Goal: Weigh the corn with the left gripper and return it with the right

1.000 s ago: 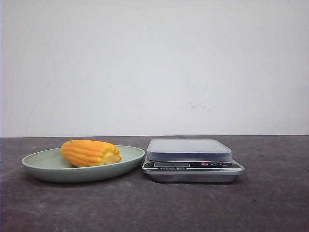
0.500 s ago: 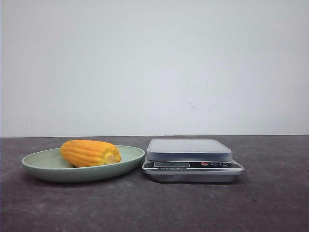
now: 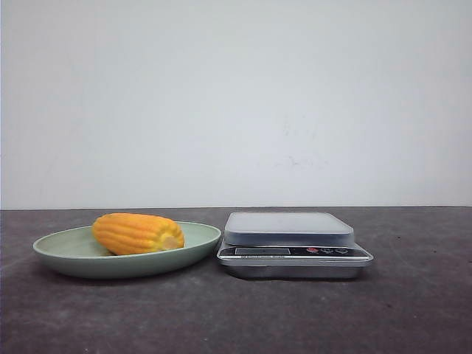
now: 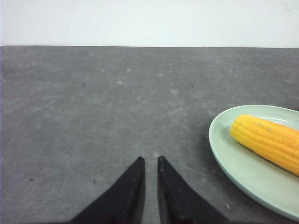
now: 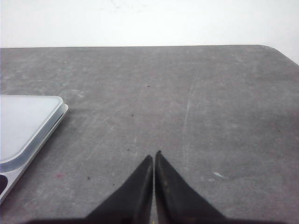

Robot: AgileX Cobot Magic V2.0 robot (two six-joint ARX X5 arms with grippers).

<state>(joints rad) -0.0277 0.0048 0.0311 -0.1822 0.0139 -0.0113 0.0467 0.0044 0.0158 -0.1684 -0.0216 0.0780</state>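
Note:
The corn [image 3: 138, 233], a stubby orange-yellow cob, lies on its side in a pale green plate [image 3: 200, 241] at the left of the table. A silver scale [image 3: 289, 228] stands just right of the plate, its platform bare. Neither gripper shows in the front view. In the left wrist view my left gripper [image 4: 150, 159] is empty, its jaws almost together with a narrow slit, over bare table beside the plate [image 4: 224, 154] and the corn [image 4: 268, 141]. In the right wrist view my right gripper [image 5: 153, 155] is shut and empty, with the scale [image 5: 23, 126] off to one side.
The table [image 3: 413, 310] is dark grey and ends at a white wall behind. Its rounded far corner [image 5: 275, 49] shows in the right wrist view.

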